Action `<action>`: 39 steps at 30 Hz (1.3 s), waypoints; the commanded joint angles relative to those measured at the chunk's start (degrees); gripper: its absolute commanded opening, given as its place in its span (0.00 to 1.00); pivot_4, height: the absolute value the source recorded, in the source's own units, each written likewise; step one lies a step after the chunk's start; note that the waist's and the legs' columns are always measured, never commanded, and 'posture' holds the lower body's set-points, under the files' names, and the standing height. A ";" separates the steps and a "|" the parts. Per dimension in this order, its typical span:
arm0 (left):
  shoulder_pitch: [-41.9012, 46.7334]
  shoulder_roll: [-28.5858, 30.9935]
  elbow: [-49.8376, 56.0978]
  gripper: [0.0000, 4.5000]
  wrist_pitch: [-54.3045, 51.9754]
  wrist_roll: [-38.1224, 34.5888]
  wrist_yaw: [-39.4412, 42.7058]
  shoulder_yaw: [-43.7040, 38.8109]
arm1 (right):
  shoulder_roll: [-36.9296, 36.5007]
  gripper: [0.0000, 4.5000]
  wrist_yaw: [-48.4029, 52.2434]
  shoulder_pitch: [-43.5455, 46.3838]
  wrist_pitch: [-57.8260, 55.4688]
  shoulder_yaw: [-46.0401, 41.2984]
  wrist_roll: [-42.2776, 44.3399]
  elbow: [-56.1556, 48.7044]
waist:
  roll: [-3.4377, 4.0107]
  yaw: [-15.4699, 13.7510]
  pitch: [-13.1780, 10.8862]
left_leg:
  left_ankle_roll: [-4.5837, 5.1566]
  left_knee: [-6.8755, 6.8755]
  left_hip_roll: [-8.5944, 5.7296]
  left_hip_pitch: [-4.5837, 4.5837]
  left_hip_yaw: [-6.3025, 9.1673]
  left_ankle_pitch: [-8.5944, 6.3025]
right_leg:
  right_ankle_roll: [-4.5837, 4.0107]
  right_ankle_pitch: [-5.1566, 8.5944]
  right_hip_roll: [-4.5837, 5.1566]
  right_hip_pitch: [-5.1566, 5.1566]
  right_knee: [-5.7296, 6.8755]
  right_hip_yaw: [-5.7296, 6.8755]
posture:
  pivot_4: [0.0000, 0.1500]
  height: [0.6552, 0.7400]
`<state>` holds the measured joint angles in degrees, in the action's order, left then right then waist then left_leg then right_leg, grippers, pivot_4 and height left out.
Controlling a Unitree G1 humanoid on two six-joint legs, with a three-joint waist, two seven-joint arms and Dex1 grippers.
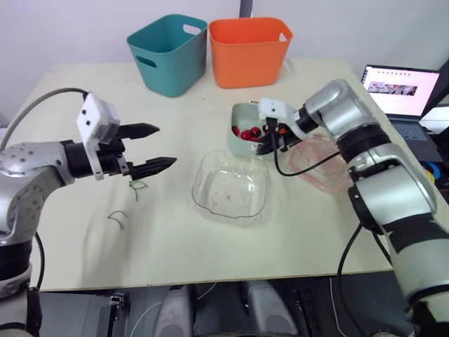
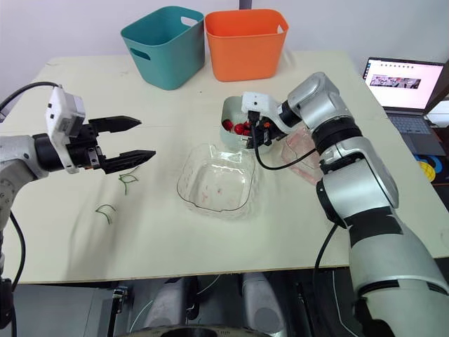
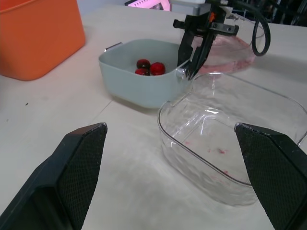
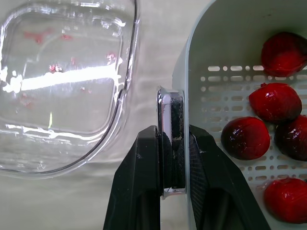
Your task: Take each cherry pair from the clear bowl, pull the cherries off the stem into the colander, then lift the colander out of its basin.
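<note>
Right jaws are clamped on the handle [image 4: 172, 115] of the colander [image 3: 139, 88], which holds red cherries [image 4: 245, 138]. The clear bowl [image 1: 231, 189], at its 6 o'clock, shows red smears. Left jaws gape wide at the bowl's 9 o'clock, over stems [image 1: 137, 186] on the tabletop [image 1: 210, 253]. A teal bin [image 1: 168, 53] and an orange bin [image 1: 249, 50] stand at 12 o'clock.

Clear bowl [image 1: 200, 187] upright, empty bar red smears; pale colander [image 3: 134, 88] just behind, upright, w/ red cherries [image 4: 247, 136] inside.
</note>
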<state>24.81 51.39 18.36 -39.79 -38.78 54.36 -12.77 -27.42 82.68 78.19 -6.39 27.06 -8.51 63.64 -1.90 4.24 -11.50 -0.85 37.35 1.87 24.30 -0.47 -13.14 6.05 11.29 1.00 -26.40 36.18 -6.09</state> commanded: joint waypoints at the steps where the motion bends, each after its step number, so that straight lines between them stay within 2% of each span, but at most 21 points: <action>1: 0.22 0.00 1.86 1.00 -0.11 -0.77 -0.76 -0.83 | 0.76 0.09 -2.26 3.01 2.46 -1.80 -1.85 2.73 | 0.00 0.02 0.00 | -0.02 0.00 0.00 0.00 0.00 0.01 | 0.00 0.00 0.00 0.00 0.00 0.00 | 1.00 1.00; 10: -0.15 0.36 0.43 1.00 0.73 -0.11 -0.46 -0.68 | -1.03 0.79 -1.75 4.49 2.66 -5.51 -2.20 2.48 | 0.01 0.13 0.00 | -0.04 -0.04 0.00 0.00 0.10 0.02 | 0.00 0.00 -0.02 0.00 0.02 0.03 | 1.00 1.00; 15: -1.56 1.98 -2.05 1.00 1.12 -0.12 0.59 -3.72 | -6.88 0.79 -3.96 4.90 -1.99 -13.65 2.60 -3.38 | 0.02 -0.11 -0.01 | -0.04 -0.04 -0.02 0.02 0.10 0.03 | 0.00 0.00 0.00 0.00 0.01 0.05 | 1.00 1.00; 18: -2.62 3.24 -3.61 1.00 1.57 0.45 0.53 -5.89 | -10.43 0.79 -7.19 1.15 -5.78 -20.19 6.86 -11.40 | 0.02 -0.09 -0.01 | -0.04 -0.04 -0.02 0.01 0.11 0.03 | -0.01 0.00 0.00 0.01 0.00 0.06 | 1.00 1.00; 20: -3.04 3.19 -4.43 1.00 1.75 0.80 -1.04 -7.81 | -13.01 0.79 -8.42 -5.25 -9.83 -25.80 11.62 -22.49 | 0.00 -0.18 0.00 | -0.04 -0.08 -0.01 -0.01 0.13 0.02 | -0.02 0.01 -0.01 0.03 -0.02 0.07 | 1.00 1.00; 22: -4.47 3.89 -5.19 1.00 1.45 1.18 -1.08 -9.63 | -15.39 0.79 -10.40 -13.61 -18.51 -31.81 16.85 -36.97 | -0.02 -0.33 0.01 | -0.04 -0.10 -0.01 -0.04 0.19 0.02 | -0.02 0.02 0.00 0.11 -0.05 0.11 | 1.00 1.00; 24: -6.08 4.12 -5.60 1.00 -0.23 -0.41 -0.84 -11.96 | -17.47 0.86 -13.11 -22.28 -29.45 -38.13 22.47 -51.35 | 0.00 -0.48 0.00 | -0.04 -0.09 -0.02 -0.02 0.25 0.02 | -0.02 0.02 0.01 0.12 -0.03 0.16 | 1.00 1.00; 26: -8.57 4.54 -6.08 1.00 -0.41 -0.84 0.17 -13.78 | -18.96 0.99 -15.94 -30.69 -40.01 -44.68 28.36 -64.39 | 0.01 -0.46 -0.01 | -0.04 -0.06 -0.03 0.02 0.26 0.03 | -0.02 0.02 0.02 0.07 0.01 0.16 | 1.00 1.00; 29: -12.38 4.15 -6.99 1.00 -0.64 -0.73 0.51 -15.98 | -19.22 1.00 -20.46 -42.45 -50.63 -55.51 34.86 -78.51 | 0.01 -0.33 0.00 | -0.04 -0.04 -0.01 -0.06 0.25 0.03 | -0.07 0.05 0.00 0.12 0.02 0.15 | 1.00 1.00; 34: -20.40 4.25 -7.22 1.00 0.17 -0.15 3.51 -17.36 | -22.07 1.00 -19.38 -62.36 -57.36 -66.29 42.37 -92.00 | -0.02 -0.29 0.04 | -0.03 -0.12 0.01 -0.31 0.24 0.02 | -0.32 0.23 -0.02 0.36 -0.05 0.14 | 1.00 1.00; 37: -25.25 5.07 -5.45 1.00 -1.06 -0.87 6.45 -16.76 | -22.66 1.00 -17.82 -74.12 -56.63 -70.53 43.80 -94.51 | -0.04 -0.31 0.05 | -0.03 -0.10 0.02 -0.41 0.19 0.02 | -0.40 0.29 0.00 0.43 -0.06 0.11 | 1.00 1.00; 39: -27.12 5.29 -4.87 1.00 -0.57 -0.42 7.33 -16.51 | -22.65 1.00 -17.73 -78.61 -55.64 -72.26 44.90 -94.93 | -0.05 -0.27 0.05 | -0.05 -0.15 0.02 -0.78 0.17 -0.01 | -0.43 0.38 0.02 0.78 -0.15 0.11 | 1.00 1.00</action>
<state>-2.35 55.46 11.75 -40.99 -38.85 60.59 -27.88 -48.96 64.53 0.04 -63.25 -42.21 34.80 -29.28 -1.95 3.97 -11.46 -0.90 37.15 1.89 23.38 -0.32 -13.15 5.63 11.69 1.04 -25.48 35.95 -5.98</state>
